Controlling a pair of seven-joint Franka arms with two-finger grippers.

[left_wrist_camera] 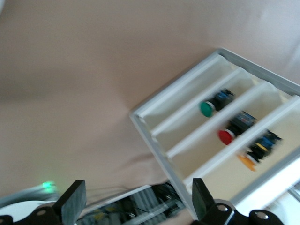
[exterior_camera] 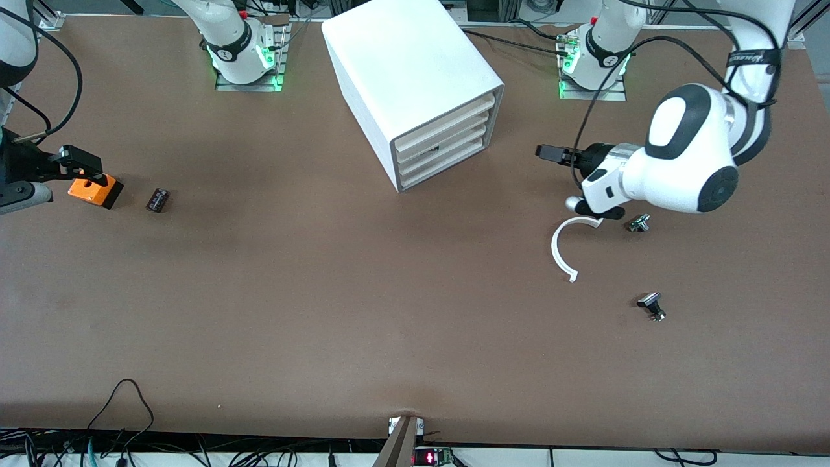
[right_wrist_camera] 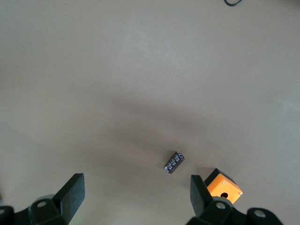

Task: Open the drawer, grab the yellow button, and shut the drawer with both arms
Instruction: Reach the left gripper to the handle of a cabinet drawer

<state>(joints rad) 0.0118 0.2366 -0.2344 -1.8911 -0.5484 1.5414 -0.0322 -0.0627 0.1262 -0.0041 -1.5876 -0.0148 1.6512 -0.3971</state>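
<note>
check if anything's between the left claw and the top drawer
Nothing visible: bare table lies between the open left claw and the closed drawer. The white arc lies nearer the camera, off that line. The right claw waits over the orange box.

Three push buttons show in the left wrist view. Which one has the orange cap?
The orange-capped button is the end one of the row: the red-capped button sits in the next slot, and the green-capped button one slot farther along.
</note>
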